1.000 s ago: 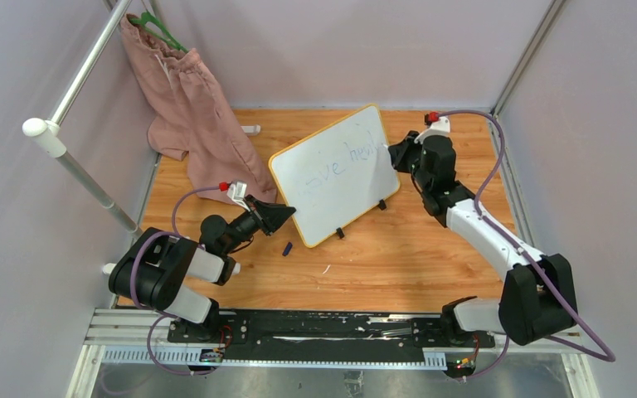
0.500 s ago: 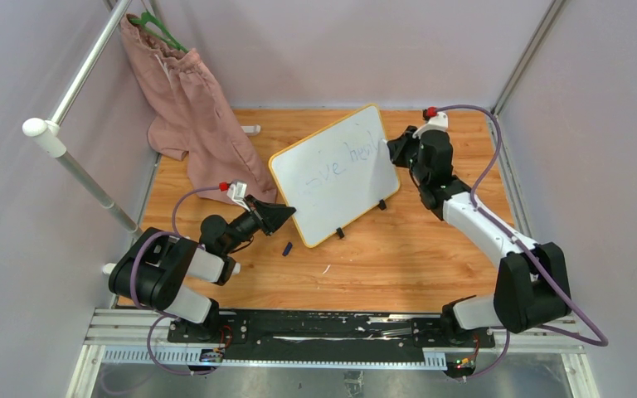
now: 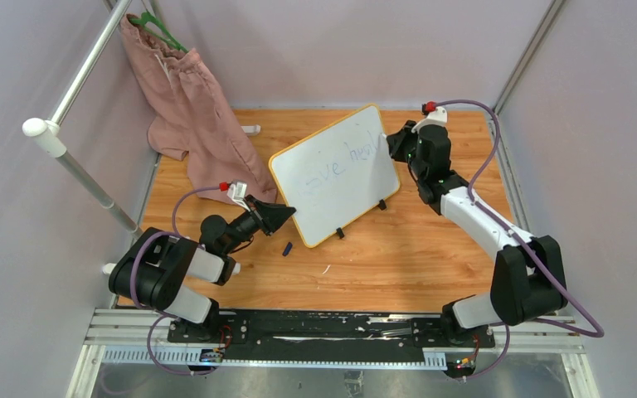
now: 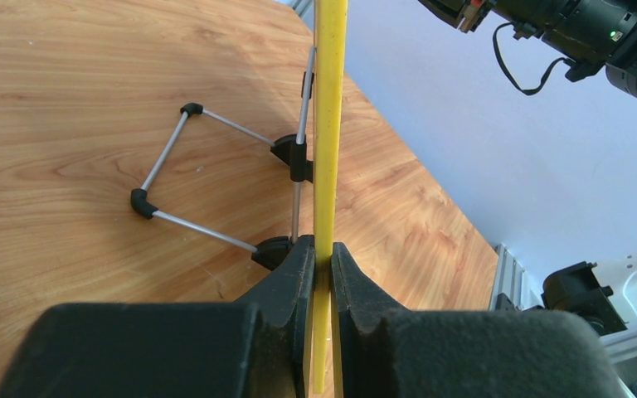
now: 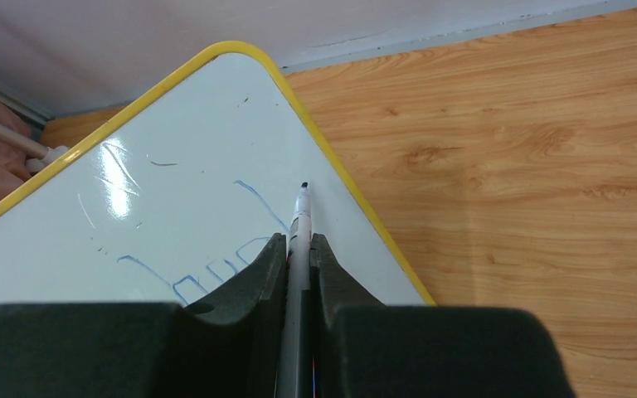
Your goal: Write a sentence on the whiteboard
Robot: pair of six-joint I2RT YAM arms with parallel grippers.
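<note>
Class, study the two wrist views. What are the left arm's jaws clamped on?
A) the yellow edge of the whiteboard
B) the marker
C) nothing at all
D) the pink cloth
A: the left wrist view shows the left arm's jaws pinched shut on the yellow frame of the whiteboard, while the marker sits in the right arm's jaws.

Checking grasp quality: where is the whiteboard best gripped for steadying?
The whiteboard by its thin yellow edge at the lower left corner, from the left, as the left gripper does: it stands propped on wire feet, and an edge pinch leaves its face free.
</note>
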